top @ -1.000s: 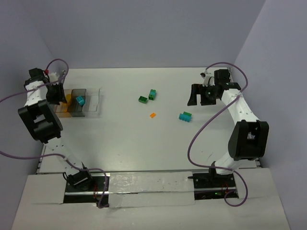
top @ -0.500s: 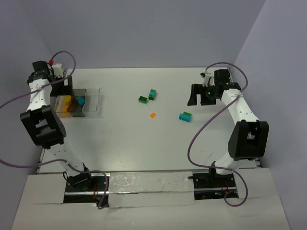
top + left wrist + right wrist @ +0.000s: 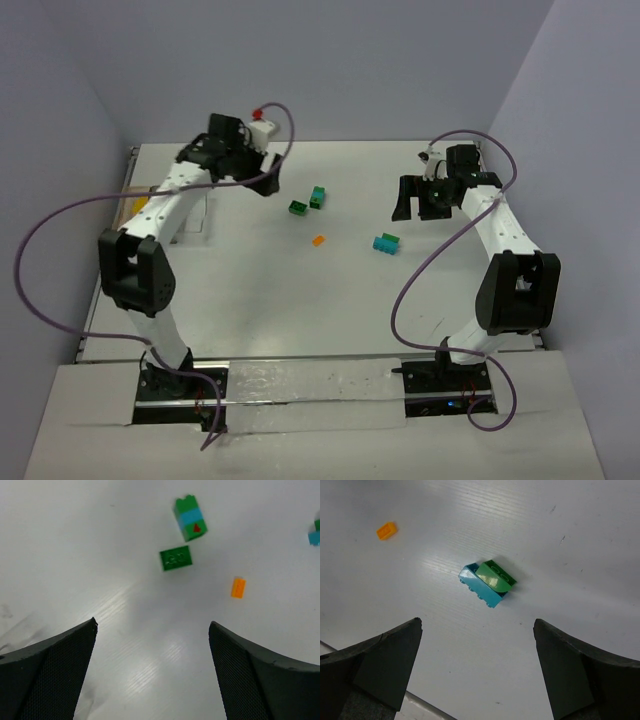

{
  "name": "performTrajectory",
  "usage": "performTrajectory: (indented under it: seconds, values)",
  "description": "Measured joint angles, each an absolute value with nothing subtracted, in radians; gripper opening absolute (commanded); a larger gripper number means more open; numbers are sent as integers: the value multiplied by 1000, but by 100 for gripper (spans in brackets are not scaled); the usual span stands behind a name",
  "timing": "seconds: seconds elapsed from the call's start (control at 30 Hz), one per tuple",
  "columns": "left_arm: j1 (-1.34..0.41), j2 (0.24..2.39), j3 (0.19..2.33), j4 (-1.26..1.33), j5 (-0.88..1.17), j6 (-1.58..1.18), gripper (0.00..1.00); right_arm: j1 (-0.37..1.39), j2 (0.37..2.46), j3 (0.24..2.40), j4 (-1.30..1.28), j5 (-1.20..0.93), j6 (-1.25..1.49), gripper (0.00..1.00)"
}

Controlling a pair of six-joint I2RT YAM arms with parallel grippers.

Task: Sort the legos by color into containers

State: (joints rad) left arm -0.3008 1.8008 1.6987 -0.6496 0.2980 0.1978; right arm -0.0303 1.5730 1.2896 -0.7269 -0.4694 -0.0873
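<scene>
Left wrist | left tool (image 3: pixel 152 624) wide, empty | right tool (image 3: pixel 477 622) likewise | stacked brick (image 3: pixel 190 517): red triangle

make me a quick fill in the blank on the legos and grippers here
The smallest brick is ___ in colour.
The right gripper hovers over a teal brick carrying a ___ piece.
The left gripper has its jaws ___.
Missing words: orange; green; open.
</scene>
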Motion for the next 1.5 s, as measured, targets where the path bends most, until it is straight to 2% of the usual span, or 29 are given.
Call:
performTrajectory:
  seconds: [0.2,0.3,0.63,0.93,1.0,1.07,1.3,1.5]
  values:
    - [-577,1890,1596,-635,257,225,99,-34,1571,1290,-727,-454,-91,100]
    - [-651,1932,1596,-634,257,227,99,-45,1566,1290,-727,-455,-91,100]
    - [-712,2109,1645,-625,226,199,99,-68,1543,1290,-727,-458,-94,100]
    - [-705,2204,1732,-624,208,161,91,-69,1539,1290,-727,-465,-95,100]
    - [-699,2218,1748,-624,209,158,83,-69,1539,1290,-727,-467,-95,100]
    - [-688,2233,1763,-626,211,155,78,-69,1539,1290,-727,-469,-95,100]
    - [-664,2253,1785,-627,213,158,45,-69,1539,1290,-727,-471,-95,100]
    - [-665,2253,1774,-622,199,162,33,-69,1539,1290,-728,-476,-95,100]
